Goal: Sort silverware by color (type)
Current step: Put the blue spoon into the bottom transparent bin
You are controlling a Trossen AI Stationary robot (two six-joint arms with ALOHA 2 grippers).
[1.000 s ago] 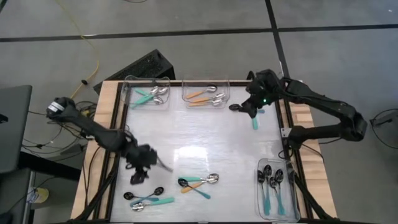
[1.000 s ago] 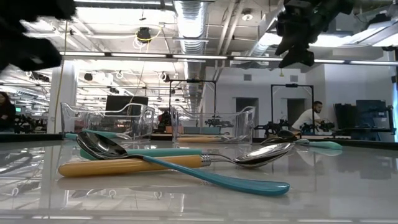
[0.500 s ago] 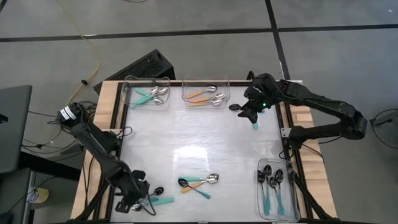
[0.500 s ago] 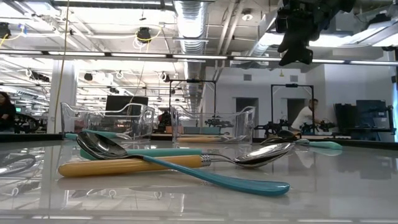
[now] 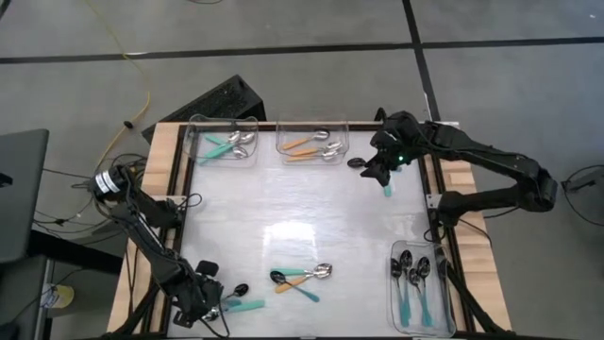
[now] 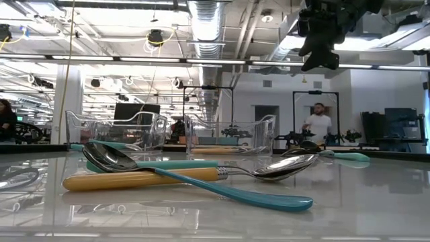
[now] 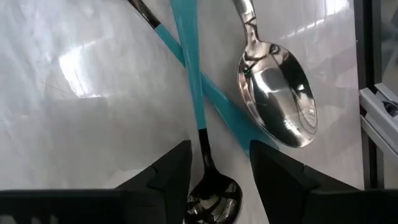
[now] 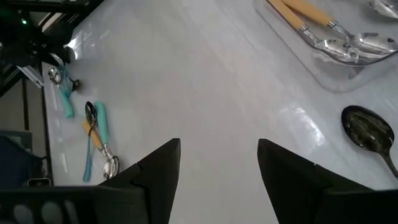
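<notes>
My left gripper (image 5: 206, 300) (image 7: 217, 162) hangs low over the table's near left corner, pointing steeply down and open. Its fingers stand on either side of the neck of a black-bowled spoon with a teal handle (image 7: 198, 118), and no touch shows. Another black-bowled teal spoon (image 7: 277, 102) lies across that handle. My right gripper (image 5: 379, 168) (image 8: 219, 149) is open, high above the far right part of the table. Beneath it lies another black-bowled teal spoon (image 5: 385, 181) (image 8: 367, 134). A few more spoons (image 5: 300, 278) (image 6: 201, 176) lie crossed at the near middle.
Two clear bins stand at the far edge, one with teal-handled silver spoons (image 5: 225, 142) and one with orange-handled silver spoons (image 5: 313, 142). A third bin (image 5: 420, 283) at the near right holds black-bowled teal spoons. A black rail (image 5: 179, 189) frames the tabletop. A person shows in the room beyond.
My left gripper has swung toward the table's near edge and come down, from beside the left rail to low over the spoons in the near left corner. No spoon has moved.
</notes>
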